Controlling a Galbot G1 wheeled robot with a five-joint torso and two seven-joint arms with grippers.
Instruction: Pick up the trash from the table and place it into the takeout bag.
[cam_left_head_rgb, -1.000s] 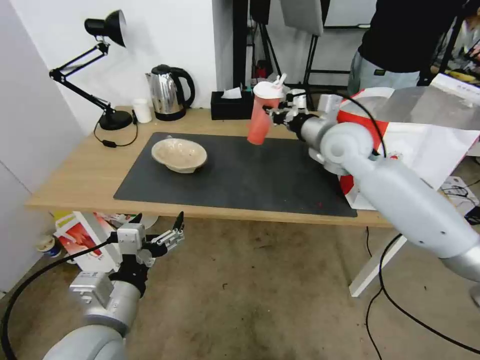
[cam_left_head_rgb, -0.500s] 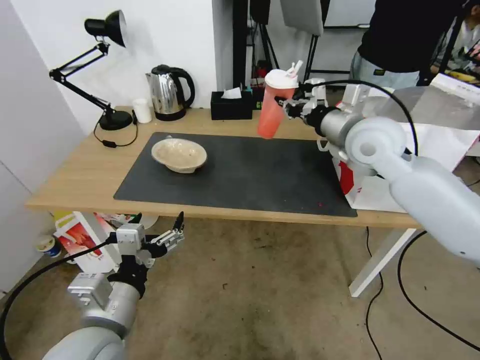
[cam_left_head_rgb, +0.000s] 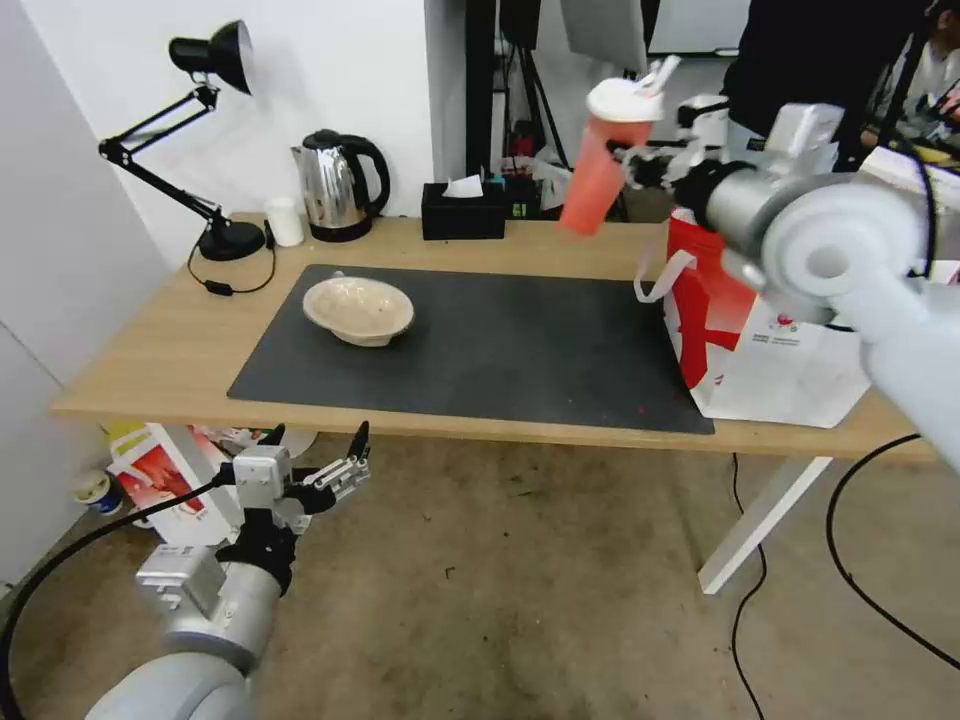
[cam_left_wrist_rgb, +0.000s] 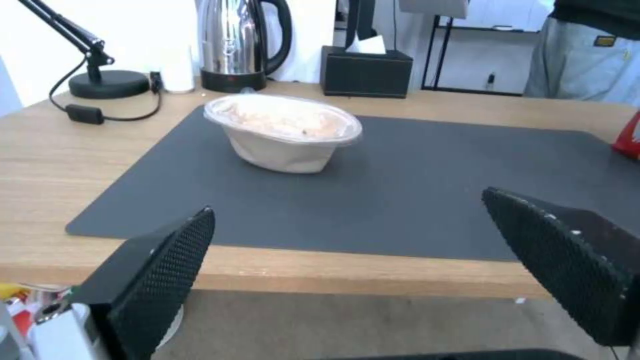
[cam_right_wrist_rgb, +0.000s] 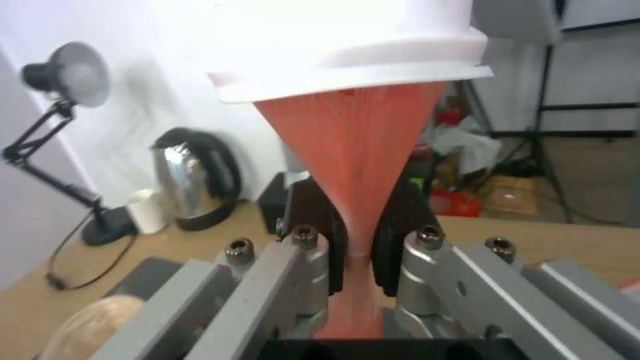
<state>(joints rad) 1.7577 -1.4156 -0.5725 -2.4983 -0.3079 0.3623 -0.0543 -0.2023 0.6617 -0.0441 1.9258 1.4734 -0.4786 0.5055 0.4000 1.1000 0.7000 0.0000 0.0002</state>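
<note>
My right gripper (cam_left_head_rgb: 632, 160) is shut on the trash, a red translucent cup (cam_left_head_rgb: 592, 195) with a white lid, which it holds tilted high above the table's back edge. The cup hangs just left of the takeout bag (cam_left_head_rgb: 765, 335), which stands on the table's right end. In the right wrist view the fingers (cam_right_wrist_rgb: 320, 245) pinch the cup (cam_right_wrist_rgb: 353, 150) below its lid. A shallow beige bowl (cam_left_head_rgb: 358, 308) (cam_left_wrist_rgb: 283, 132) rests on the dark mat (cam_left_head_rgb: 500, 350) at the left. Below the table's (cam_left_head_rgb: 150, 350) front edge my left gripper (cam_left_head_rgb: 315, 470) (cam_left_wrist_rgb: 363, 250) hangs open and holds nothing.
Along the back of the table stand a desk lamp (cam_left_head_rgb: 215, 150), a kettle (cam_left_head_rgb: 335, 185), a small white cup (cam_left_head_rgb: 283, 220) and a black tissue box (cam_left_head_rgb: 462, 210). A smaller printed bag (cam_left_head_rgb: 165, 470) sits on the floor under the left end. Cables trail near the white table leg (cam_left_head_rgb: 760, 525).
My right arm has carried the red cup up and to the right, from over the mat's back edge to beside the takeout bag's top. The left arm and the bowl have stayed put.
</note>
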